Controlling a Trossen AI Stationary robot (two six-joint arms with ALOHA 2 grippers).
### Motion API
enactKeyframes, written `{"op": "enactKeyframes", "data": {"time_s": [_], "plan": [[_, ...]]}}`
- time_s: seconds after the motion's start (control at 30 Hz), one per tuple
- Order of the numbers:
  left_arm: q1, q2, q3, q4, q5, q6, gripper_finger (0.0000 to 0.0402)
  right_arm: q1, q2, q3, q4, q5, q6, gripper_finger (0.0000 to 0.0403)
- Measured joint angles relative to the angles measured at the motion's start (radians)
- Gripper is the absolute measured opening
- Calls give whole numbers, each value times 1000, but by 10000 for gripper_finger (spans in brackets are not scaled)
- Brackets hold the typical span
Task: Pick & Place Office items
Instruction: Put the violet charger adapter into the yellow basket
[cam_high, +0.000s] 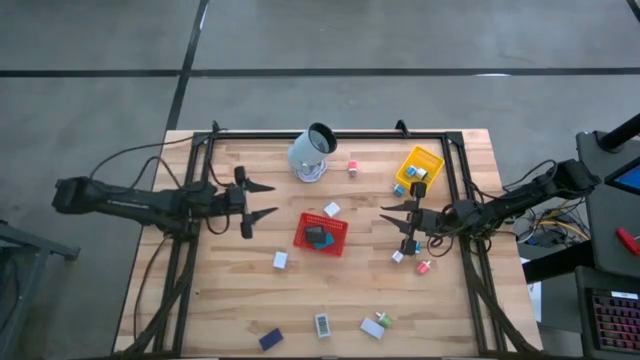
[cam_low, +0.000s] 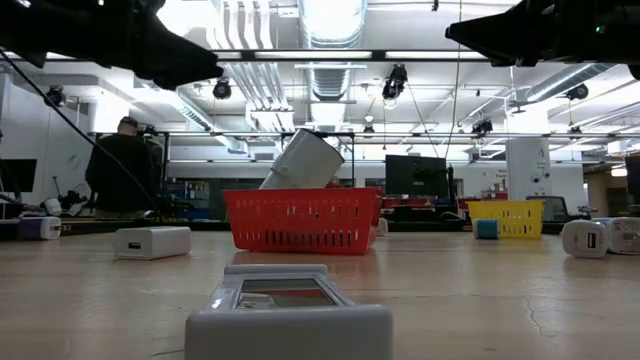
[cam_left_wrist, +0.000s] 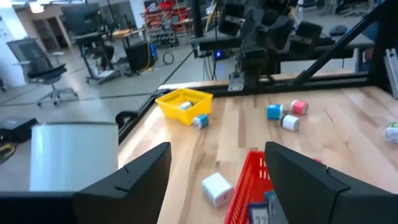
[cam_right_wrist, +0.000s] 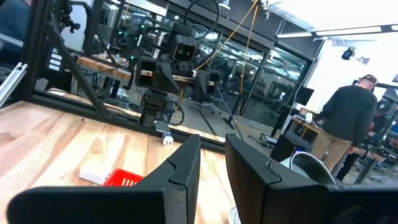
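While the left gripper (cam_high: 268, 201) waits apart, fingers spread, the right gripper (cam_high: 388, 220), narrowly spread, hangs nearest the small blue block (cam_high: 416, 246).

You have the office items scattered flat across the wooden table. A dark block (cam_high: 316, 236) lies inside the red tray. A white block (cam_high: 332, 209) sits just beyond that tray's far edge, and another white block (cam_high: 280, 260) lies near its front left corner. A small pink-red piece (cam_high: 353, 167) rests near the far edge. By the right side you see a pink-red piece (cam_high: 424, 267) and a white piece (cam_high: 397, 256). Along the near edge lie a dark blue block (cam_high: 270, 339), a grey-white rectangle (cam_high: 322, 325) and a white block (cam_high: 373, 328) touching a green piece (cam_high: 384, 319).
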Motion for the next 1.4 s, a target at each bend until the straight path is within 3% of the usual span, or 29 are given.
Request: {"op": "enactKeyframes", "data": {"time_s": [0.9, 1.4], "plan": [[0, -50, 2, -65, -5, -8, 264, 0, 1, 0, -1, 0, 0, 73], [0, -44, 128, -510, -117, -235, 264, 0, 1, 0, -2, 0, -4, 73]]}}
